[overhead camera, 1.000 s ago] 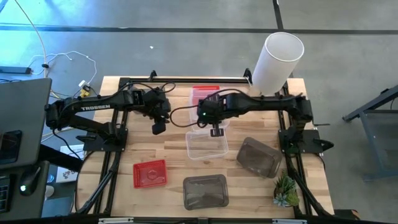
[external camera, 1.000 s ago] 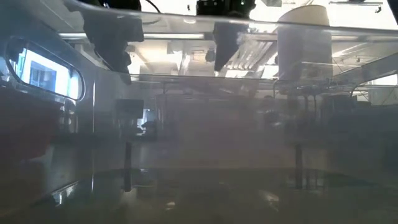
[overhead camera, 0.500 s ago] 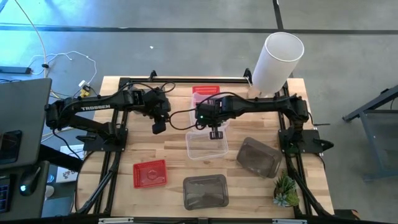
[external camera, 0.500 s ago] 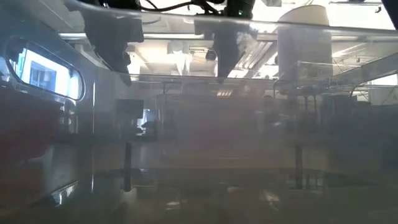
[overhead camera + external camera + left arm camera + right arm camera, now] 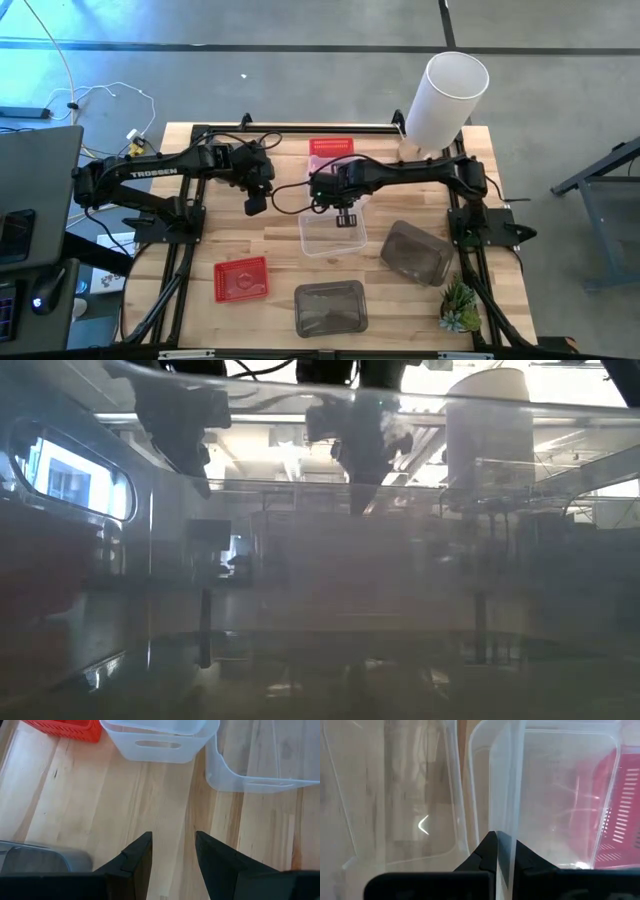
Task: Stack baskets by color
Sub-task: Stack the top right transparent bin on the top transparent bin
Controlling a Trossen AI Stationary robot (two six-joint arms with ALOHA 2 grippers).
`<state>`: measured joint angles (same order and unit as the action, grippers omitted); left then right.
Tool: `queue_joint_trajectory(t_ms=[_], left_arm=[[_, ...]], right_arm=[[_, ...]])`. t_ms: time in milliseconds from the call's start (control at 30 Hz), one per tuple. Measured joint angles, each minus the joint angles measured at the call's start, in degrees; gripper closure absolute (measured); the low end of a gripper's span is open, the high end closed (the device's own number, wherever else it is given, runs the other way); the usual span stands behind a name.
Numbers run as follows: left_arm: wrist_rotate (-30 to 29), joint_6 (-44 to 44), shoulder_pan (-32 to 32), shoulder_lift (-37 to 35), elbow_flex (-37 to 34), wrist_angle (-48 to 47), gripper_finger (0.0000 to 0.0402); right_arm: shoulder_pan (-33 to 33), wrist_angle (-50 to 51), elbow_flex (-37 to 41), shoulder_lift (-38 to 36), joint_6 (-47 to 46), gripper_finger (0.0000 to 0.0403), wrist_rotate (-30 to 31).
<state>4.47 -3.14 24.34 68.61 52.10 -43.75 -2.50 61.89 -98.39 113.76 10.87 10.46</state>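
clear basket (image 5: 330, 238) at mid-bench, just in front of a second clear basket (image 5: 354, 196) that lies half under the right arm. the right hand (image 5: 343, 218) is clenched on a thin clear wall where the two meet. in the right wrist view the pinched wall seems to belong to the basket through which red shows. over the last second the right arm's wrist has swung toward the left arm and the right hand has crept slightly forward. the front clear basket shows no evident shift, but the rear one has come down. judged from this, the grip is made and the lift is done, and the held clear basket is being lowered. a red basket (image 5: 331, 147) stands at the back edge just behind the second clear basket, and another red basket (image 5: 241, 278) lies well apart at the front left. these two are not yet stacked. one grey basket (image 5: 330, 308) sits at the front centre and another grey basket (image 5: 415, 252) lies skewed to the right. the left hand (image 5: 255, 205) hangs released above bare bench (image 5: 200, 240), unmoved, beside the clear pair. a white cylinder (image 5: 445, 100) at the back right corner and a plant (image 5: 460, 308) at the front right lie clear of the work. the close-set clear walls and the adjoining red basket look the likeliest hindrance to a clean set-down.
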Motion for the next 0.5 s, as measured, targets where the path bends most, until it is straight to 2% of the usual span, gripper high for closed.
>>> queue_joint_trajectory(t_ms=[333,500], left_arm=[[0.0,-0.02,0.0,0.0,0.0,0.01,0.0266],[0.0,0.0,0.0,-0.01,0.0,0.0,0.0266]], right_arm=[[-0.11,-0.51,0.0,1.03,0.09,0.0401,0.93],[-0.64,-1.27,0.0,1.03,-0.38,0.0359,1.23]])
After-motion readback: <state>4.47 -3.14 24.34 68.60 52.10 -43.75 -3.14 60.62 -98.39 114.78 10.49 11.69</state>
